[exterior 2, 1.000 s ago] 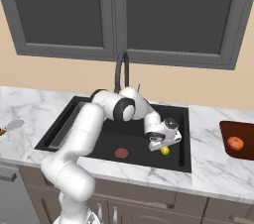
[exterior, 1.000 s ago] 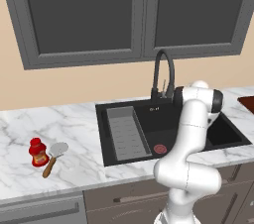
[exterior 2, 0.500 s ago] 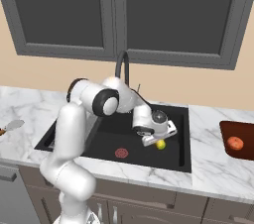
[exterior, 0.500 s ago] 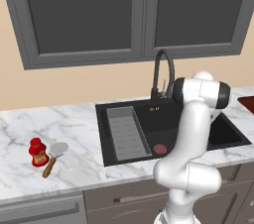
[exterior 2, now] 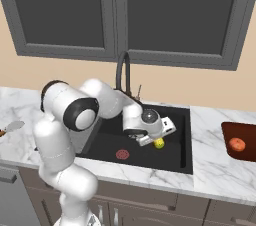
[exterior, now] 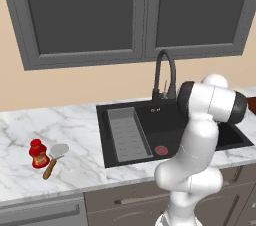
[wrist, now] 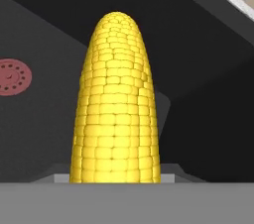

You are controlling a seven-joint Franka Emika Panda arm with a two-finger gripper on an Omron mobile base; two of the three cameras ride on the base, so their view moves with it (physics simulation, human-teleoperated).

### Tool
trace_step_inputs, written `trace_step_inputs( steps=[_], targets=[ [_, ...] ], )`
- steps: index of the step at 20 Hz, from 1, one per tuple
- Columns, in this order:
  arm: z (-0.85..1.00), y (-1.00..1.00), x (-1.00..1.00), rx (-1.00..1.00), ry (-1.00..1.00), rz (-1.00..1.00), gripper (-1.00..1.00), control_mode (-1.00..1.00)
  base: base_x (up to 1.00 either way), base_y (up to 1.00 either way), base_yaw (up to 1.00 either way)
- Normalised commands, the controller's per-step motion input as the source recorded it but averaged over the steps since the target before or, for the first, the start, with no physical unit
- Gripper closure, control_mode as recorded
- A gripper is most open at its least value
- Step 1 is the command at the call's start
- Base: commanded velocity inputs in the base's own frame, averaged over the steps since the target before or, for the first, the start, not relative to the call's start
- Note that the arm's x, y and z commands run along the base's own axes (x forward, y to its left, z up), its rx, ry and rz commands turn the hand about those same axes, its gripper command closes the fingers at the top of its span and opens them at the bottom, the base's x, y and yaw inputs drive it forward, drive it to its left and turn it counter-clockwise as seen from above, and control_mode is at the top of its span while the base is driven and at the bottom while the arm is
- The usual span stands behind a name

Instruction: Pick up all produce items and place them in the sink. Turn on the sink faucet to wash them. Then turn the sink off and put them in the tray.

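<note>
Gripper (exterior 2: 156, 141) around corn cob (wrist: 115, 104)

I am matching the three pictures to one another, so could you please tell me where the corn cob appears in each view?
Left base view: hidden behind the arm.
Right base view: corn cob low in the sink, under the gripper.
Hand view: centre, upright.
Shared landmark: red drain.

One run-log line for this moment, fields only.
stage: moving produce to tray | gripper: shut on corn cob, above sink | orange-red vegetable: on tray
</note>
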Motion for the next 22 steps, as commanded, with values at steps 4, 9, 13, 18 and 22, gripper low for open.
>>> trace_step_inputs(
  steps=[4, 9, 13, 18, 22],
  targets=[
    [1.0, 0.0, -0.12, -0.01, 0.0, -0.03, 1.0, -1.0, 0.0, 0.0, 0.0],
    [1.0, 0.0, -0.1, 0.0, 0.06, -0.04, 1.0, -1.0, 0.0, 0.0, 0.0],
    [1.0, -0.01, -0.07, 0.0, 0.08, -0.02, 1.0, -1.0, 0.0, 0.0, 0.0],
    [1.0, -0.06, -0.08, 0.01, 0.09, 0.0, 1.0, -1.0, 0.0, 0.0, 0.0],
    [0.96, -0.33, -0.35, 0.08, 0.05, -0.01, 1.0, -1.0, 0.0, 0.0, 0.0]
  ],
)
